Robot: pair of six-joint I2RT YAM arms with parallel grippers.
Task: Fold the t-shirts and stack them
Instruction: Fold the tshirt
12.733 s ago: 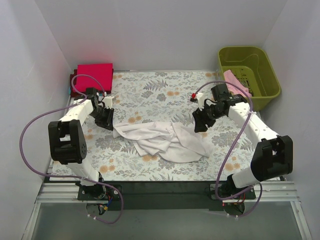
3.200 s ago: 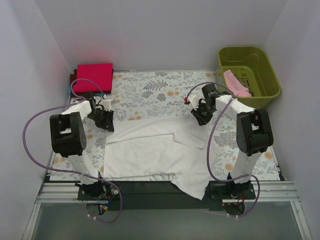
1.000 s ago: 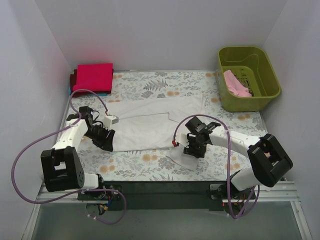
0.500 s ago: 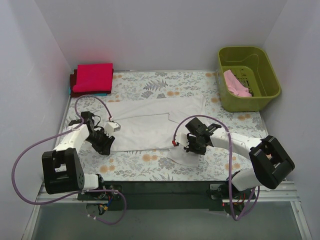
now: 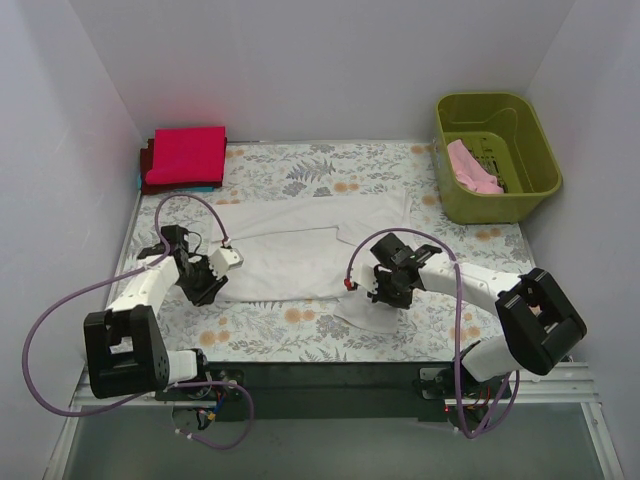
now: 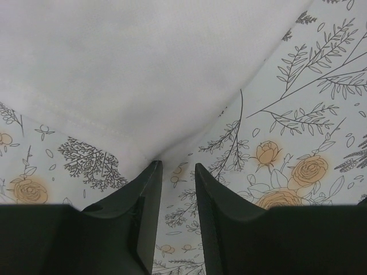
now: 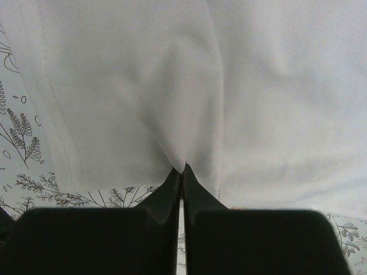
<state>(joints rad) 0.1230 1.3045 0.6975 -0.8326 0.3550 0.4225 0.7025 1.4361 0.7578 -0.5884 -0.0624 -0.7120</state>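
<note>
Wrist view alone shows right pincer [image 7: 182, 170] pinching white t-shirt [image 7: 172, 80].

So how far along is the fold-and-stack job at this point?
Done: the red t-shirt lies folded at the far-left corner. In hand: the white t-shirt is partly folded, right gripper shut on it, left gripper open at its corner. Left: finishing its fold, plus the pink t-shirt in the basket.

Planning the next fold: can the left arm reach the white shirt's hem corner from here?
Probably yes. The left tool is open, and the white shirt has its corner right at the fingertips, with nothing in between.
</note>
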